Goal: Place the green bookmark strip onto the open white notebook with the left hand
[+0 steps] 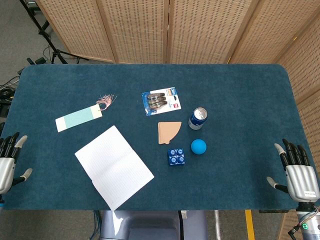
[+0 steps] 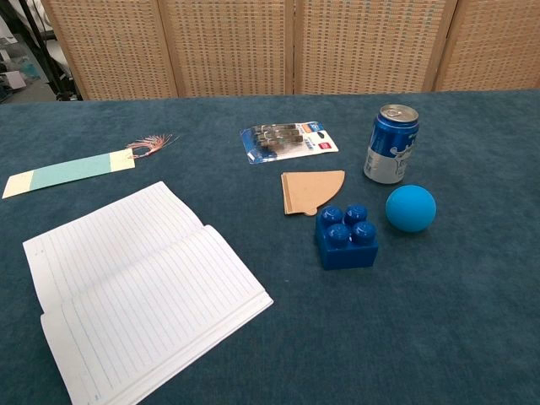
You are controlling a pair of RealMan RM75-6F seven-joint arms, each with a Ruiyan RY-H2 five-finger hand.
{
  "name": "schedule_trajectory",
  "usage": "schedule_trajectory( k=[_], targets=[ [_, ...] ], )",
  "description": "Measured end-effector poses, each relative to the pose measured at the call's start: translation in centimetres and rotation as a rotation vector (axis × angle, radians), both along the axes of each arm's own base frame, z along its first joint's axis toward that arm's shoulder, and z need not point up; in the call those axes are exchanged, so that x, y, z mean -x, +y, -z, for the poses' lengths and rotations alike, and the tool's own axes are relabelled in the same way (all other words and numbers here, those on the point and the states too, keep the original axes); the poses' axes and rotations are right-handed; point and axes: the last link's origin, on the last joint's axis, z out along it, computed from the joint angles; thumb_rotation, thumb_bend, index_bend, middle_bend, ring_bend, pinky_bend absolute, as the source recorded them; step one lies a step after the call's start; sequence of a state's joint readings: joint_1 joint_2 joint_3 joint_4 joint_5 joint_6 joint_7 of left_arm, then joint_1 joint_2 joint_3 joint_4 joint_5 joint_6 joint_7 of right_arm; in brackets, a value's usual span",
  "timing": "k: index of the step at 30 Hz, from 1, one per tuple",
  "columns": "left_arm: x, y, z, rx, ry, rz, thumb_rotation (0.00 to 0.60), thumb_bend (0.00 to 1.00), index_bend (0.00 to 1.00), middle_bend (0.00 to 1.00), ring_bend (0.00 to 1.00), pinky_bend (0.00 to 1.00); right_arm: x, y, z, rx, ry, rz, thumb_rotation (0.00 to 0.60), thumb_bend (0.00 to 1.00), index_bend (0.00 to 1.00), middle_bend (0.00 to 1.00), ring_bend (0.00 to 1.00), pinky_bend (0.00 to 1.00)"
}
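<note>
left hand (image 1: 7, 162) idle at the table's near-left edge, fingers apart and holding nothing; bookmark not yet touched.

the right hand (image 1: 299, 172) waits likewise, spread and empty, at the near-right edge (neither shows in the chest view). outward from the left hand, the green bookmark strip (image 1: 78, 118) lies flat on the blue table (image 1: 240, 90), pink tassel (image 1: 106, 100) at its far end, just beyond the open white notebook (image 1: 114, 166) and apart from it. the likely trouble: a thin strip flat on cloth gives fingertips little edge, so it may slide or buckle, or the tassel may snag. the battery pack (image 1: 161, 101), can (image 1: 198, 118), ball (image 1: 198, 146) and block (image 1: 176, 157) sit well to the right.
</note>
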State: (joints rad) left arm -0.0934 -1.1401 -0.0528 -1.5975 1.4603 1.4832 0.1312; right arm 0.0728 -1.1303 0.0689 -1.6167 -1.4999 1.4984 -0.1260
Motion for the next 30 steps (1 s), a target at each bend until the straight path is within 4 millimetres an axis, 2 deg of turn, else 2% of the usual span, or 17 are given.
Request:
schedule_trajectory(
  k=[20,30],
  targets=[
    [0.16,0.09,-0.09,-0.024,-0.010,-0.027,0.600,0.21,0.00,0.00,0.00,0.00,-0.10,0.15,0.03,0.002,0.001,0.000,0.600,0.19,0.07,0.00,0.00,0.02],
    [-0.73,0.28,-0.41,-0.065,-0.052,-0.082,0.600,0.21,0.04,0.00,0.00,0.00,0.12,0.05,-0.35,0.011,-0.016,0.007,0.600,0.19,0.07,0.00,0.00,0.02]
  ],
)
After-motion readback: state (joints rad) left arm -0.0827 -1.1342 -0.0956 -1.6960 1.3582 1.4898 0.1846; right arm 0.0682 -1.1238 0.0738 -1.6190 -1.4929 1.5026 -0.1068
